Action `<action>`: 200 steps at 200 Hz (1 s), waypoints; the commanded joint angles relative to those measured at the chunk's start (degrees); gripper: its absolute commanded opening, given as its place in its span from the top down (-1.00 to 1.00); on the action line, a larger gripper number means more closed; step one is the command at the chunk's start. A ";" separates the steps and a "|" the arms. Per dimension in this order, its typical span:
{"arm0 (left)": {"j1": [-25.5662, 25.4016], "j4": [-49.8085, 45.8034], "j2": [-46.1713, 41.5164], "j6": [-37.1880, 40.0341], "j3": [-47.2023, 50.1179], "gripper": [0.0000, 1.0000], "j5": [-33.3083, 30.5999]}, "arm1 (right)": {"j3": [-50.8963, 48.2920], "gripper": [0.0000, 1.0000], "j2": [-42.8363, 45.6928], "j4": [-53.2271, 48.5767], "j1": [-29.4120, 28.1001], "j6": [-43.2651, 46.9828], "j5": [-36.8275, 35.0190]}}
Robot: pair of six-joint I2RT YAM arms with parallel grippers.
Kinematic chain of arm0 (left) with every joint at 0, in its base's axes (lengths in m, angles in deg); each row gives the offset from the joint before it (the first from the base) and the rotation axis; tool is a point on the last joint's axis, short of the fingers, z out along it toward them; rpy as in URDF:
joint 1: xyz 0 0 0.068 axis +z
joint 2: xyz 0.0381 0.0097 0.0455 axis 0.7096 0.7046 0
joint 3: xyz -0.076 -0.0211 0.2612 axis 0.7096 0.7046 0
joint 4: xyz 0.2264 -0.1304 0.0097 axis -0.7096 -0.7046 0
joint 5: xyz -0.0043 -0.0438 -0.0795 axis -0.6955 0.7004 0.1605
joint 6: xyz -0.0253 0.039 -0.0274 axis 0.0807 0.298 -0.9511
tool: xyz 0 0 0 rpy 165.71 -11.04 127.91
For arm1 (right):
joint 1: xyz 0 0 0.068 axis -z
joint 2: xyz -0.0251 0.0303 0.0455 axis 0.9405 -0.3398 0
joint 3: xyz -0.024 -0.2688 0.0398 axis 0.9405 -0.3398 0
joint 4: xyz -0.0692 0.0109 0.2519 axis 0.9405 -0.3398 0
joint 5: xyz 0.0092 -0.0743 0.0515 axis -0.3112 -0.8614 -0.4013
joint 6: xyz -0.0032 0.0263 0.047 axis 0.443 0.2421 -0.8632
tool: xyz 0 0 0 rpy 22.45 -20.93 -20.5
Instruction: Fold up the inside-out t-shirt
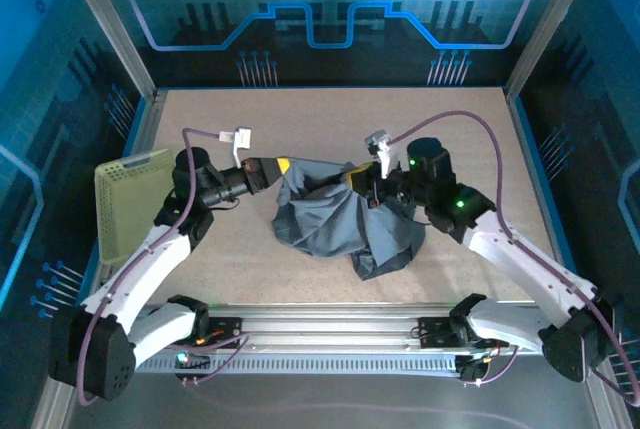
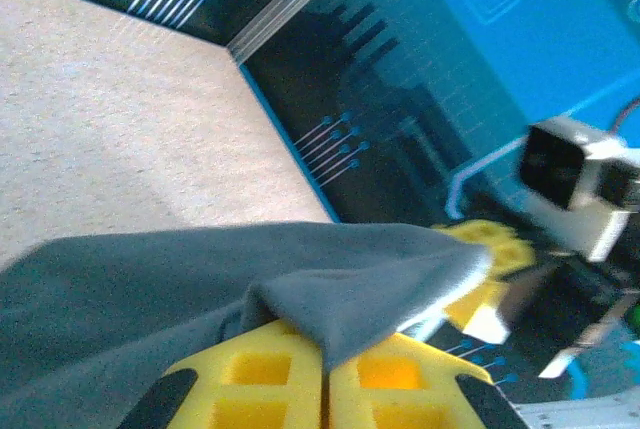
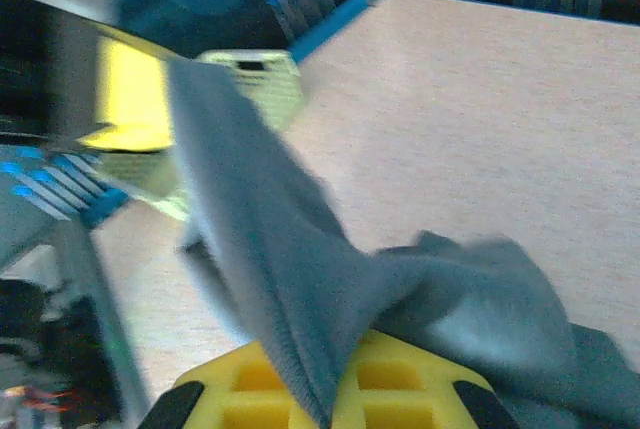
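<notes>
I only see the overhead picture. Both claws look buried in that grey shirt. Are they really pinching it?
Observer: Yes for the left gripper: its wrist camera shows it shut on a fold of the shirt.
Operator: And the other claw?
Observer: The right gripper is shut on a ridge of cloth too, in its own close-up.
Operator: What is the pale thing at the left?
Observer: A basket; the right wrist view shows a dark slot near its rim.
</notes>
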 commanded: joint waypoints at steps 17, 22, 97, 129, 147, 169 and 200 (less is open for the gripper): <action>0.73 -12.99 4.85 8.46 -4.84 0.56 -5.95 | -2.61 1.00 0.47 6.53 -0.74 -6.69 14.65; 0.57 -14.75 5.14 9.35 -5.42 0.48 -7.16 | -2.86 1.00 0.72 7.48 -1.03 -7.04 14.86; -26.07 -32.41 -5.22 25.22 -8.00 0.18 -47.47 | -0.04 1.00 -2.99 5.58 -1.10 -7.79 6.55; -30.91 -32.10 -12.76 19.89 -4.28 0.11 -62.66 | 1.07 1.00 -3.43 4.45 -1.00 -8.05 4.42; -31.38 -31.84 -12.95 20.04 -5.12 0.14 -57.82 | 1.12 1.00 -3.66 4.14 -1.02 -8.50 3.19; -35.74 -31.58 -9.03 21.62 -7.17 0.21 -50.70 | 1.88 1.00 -3.96 3.39 -0.98 -8.89 2.10; -41.28 -28.73 -3.81 20.18 -7.12 0.27 -46.48 | 2.31 1.00 -3.92 2.68 -0.85 -9.35 0.80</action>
